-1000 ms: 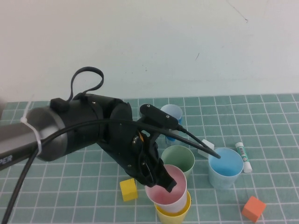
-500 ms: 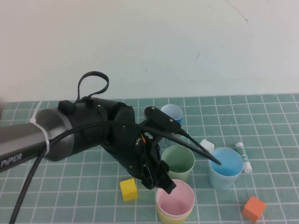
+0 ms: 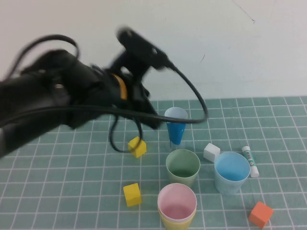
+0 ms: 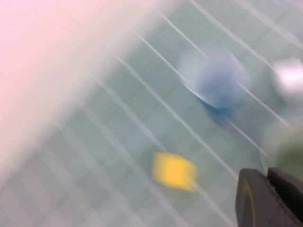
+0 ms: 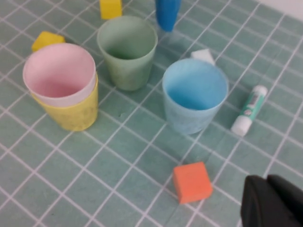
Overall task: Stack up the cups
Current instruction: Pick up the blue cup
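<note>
The left gripper (image 3: 153, 120), jaw state indeterminable, has released the pink cup (image 3: 177, 204) into the yellow cup (image 3: 176, 221) and risen toward ten o'clock. Green cup (image 3: 183, 166) and blue cup (image 3: 232, 171) remain unstacked. The right gripper (image 5: 272, 201) is moving slowly, fingertips together.

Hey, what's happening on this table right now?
A two-armed robot is stacking cups. The pink cup already sits inside the yellow cup at the near edge; the green cup and light blue cup stand alone beside them. The left gripper is up above the mat near the dark blue cone cup, holding nothing. The right gripper hovers near the orange block. Yellow blocks, a white block and a glue stick lie scattered around.
</note>
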Controlling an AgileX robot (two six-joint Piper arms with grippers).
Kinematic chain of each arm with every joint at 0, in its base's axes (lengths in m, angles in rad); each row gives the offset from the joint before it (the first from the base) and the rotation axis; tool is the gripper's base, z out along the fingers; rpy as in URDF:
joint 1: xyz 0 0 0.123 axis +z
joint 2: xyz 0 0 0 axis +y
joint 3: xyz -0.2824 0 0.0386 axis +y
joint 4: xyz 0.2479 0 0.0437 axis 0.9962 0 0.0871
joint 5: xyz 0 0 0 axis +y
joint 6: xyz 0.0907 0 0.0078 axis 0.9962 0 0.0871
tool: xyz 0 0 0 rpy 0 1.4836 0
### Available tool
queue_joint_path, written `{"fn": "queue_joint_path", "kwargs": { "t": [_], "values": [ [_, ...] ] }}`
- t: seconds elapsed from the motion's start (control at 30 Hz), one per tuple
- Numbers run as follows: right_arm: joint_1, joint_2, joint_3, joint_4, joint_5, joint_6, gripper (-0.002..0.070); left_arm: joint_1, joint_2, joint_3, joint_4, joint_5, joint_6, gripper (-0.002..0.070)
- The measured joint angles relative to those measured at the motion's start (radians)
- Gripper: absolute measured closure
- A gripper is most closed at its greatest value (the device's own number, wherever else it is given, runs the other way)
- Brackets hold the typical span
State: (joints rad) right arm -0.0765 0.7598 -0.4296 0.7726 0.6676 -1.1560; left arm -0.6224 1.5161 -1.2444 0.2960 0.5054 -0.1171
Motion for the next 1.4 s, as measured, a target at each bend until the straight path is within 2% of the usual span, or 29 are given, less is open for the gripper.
{"fn": "queue_joint_path", "kwargs": {
  "t": [0.1, 0.2, 0.27, 0.43, 0.7, 0.83, 1.0, 1.07, 1.23, 1.4],
  "values": [
    [0.000, 0.107, -0.037, 0.009, 0.017, -0.010, 0.0678, 0.000, -0.109, -0.002, 0.241, -0.002, -0.156, 0.0669],
    [0.000, 0.212, -0.084, 0.014, 0.039, -0.022, 0.0678, 0.000, -0.225, -0.002, 0.394, 0.039, -0.267, 0.0673],
    [0.000, 0.284, -0.122, 0.023, 0.057, -0.035, 0.0678, 0.000, -0.309, -0.002, 0.438, 0.080, -0.309, 0.0673],
    [0.037, 0.434, -0.218, 0.064, 0.057, -0.073, 0.0678, 0.000, -0.521, 0.051, 0.444, 0.147, -0.334, 0.0673],
    [0.289, 0.682, -0.390, 0.029, -0.121, -0.078, 0.0659, 0.000, -0.818, 0.298, 0.310, 0.226, -0.336, 0.0673],
    [0.307, 0.823, -0.530, -0.085, -0.109, 0.030, 0.0562, 0.000, -0.891, 0.449, 0.185, 0.240, -0.331, 0.0673],
    [0.307, 0.955, -0.679, -0.314, -0.020, 0.201, 0.0309, 0.000, -0.924, 0.605, 0.133, 0.236, -0.316, 0.0675],
    [0.307, 1.002, -0.718, -0.371, -0.001, 0.245, 0.0234, 0.000, -0.935, 0.650, 0.129, 0.222, -0.311, 0.0676],
    [0.307, 1.105, -0.788, -0.389, 0.028, 0.276, 0.0185, 0.000, -0.962, 0.738, 0.134, 0.147, -0.246, 0.0676],
    [0.307, 1.190, -0.838, -0.394, 0.066, 0.293, 0.0193, 0.000, -0.964, 0.797, 0.180, 0.039, -0.218, 0.0676]
  ]
}}
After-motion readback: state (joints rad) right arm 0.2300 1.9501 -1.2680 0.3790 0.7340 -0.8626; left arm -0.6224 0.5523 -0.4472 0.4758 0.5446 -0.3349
